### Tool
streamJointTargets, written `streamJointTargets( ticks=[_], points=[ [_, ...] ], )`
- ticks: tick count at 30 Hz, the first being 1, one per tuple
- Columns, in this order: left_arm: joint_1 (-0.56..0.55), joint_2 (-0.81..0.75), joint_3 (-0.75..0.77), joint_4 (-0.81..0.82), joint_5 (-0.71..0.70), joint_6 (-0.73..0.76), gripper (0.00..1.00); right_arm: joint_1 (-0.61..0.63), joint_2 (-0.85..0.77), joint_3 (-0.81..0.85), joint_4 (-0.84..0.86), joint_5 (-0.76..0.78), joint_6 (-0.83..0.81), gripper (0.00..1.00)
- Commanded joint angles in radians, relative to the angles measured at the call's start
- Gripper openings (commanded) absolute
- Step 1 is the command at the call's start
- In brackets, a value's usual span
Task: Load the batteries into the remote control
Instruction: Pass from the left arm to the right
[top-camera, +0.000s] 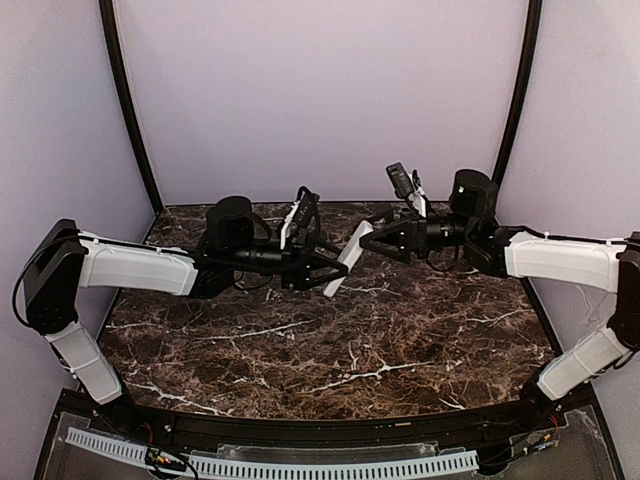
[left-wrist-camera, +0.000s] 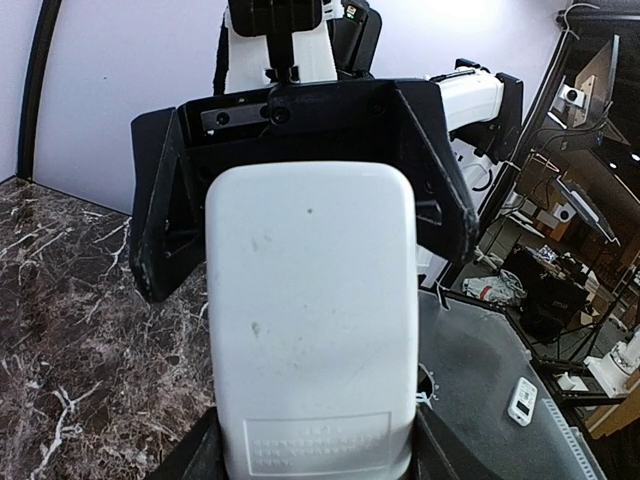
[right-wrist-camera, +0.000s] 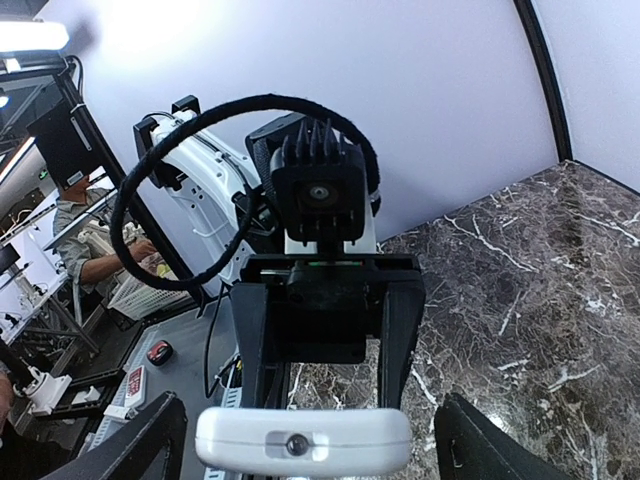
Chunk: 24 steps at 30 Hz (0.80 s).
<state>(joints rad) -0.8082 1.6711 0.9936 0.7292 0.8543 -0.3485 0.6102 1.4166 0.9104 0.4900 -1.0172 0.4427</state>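
One remote (top-camera: 350, 245) hung above the tabletop's (top-camera: 300, 360) middle, clamped by the left gripper (top-camera: 328, 270); the right gripper (top-camera: 376, 237) stood with jaws apart, straddling its free end. Closing squarely, centred, seemed wise; batteries apparently hidden.

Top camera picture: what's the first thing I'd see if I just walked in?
The left gripper and the right gripper meet nose to nose in mid-air over the dark marble table. The left one holds a white remote control by one end, its plain back filling the left wrist view. The right one's jaws stand wide open on either side of the other end.
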Motion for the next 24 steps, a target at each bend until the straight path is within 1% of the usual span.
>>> streamJointTargets(
  ticks=[1, 6, 12, 14, 16, 17, 18, 19, 20, 21, 22, 23, 24],
  points=[
    [-0.003, -0.043, -0.017, 0.077, 0.019, -0.028, 0.29, 0.024, 0.030, 0.048, 0.063, -0.007, 0.008, 0.82],
    [-0.003, -0.044, -0.035, 0.100, 0.013, -0.038, 0.29, 0.029, 0.056, 0.050, 0.108, -0.033, 0.054, 0.68],
    [-0.003, -0.048, -0.038, 0.088, -0.005, -0.022, 0.30, 0.030, 0.076, 0.055, 0.136, -0.048, 0.100, 0.43],
    [-0.002, -0.052, -0.040, 0.067, -0.020, -0.007, 0.33, 0.031, 0.079, 0.059, 0.123, -0.043, 0.102, 0.36],
    [-0.001, -0.057, -0.043, 0.053, -0.040, 0.002, 0.39, 0.031, 0.081, 0.067, 0.094, -0.031, 0.102, 0.30],
    [-0.001, -0.060, -0.048, 0.049, -0.055, 0.004, 0.46, 0.031, 0.083, 0.075, 0.074, -0.024, 0.097, 0.26],
    [0.000, -0.065, -0.051, 0.042, -0.074, 0.009, 0.50, 0.031, 0.085, 0.083, 0.042, -0.015, 0.091, 0.22],
    [0.001, -0.075, -0.059, 0.037, -0.085, 0.012, 0.59, 0.031, 0.086, 0.093, 0.010, -0.001, 0.081, 0.19],
    [0.004, -0.081, -0.064, 0.020, -0.117, 0.024, 0.71, 0.030, 0.085, 0.101, -0.027, 0.017, 0.072, 0.17],
    [0.007, -0.100, -0.077, 0.010, -0.137, 0.031, 0.76, 0.028, 0.084, 0.108, -0.065, 0.038, 0.062, 0.15],
    [0.011, -0.111, -0.083, -0.019, -0.185, 0.051, 0.83, 0.028, 0.082, 0.114, -0.098, 0.062, 0.053, 0.13],
    [0.012, -0.139, -0.095, -0.037, -0.211, 0.065, 0.87, 0.027, 0.081, 0.122, -0.139, 0.091, 0.044, 0.11],
    [0.014, -0.155, -0.100, -0.089, -0.287, 0.100, 0.91, 0.025, 0.079, 0.130, -0.183, 0.126, 0.035, 0.10]
  ],
)
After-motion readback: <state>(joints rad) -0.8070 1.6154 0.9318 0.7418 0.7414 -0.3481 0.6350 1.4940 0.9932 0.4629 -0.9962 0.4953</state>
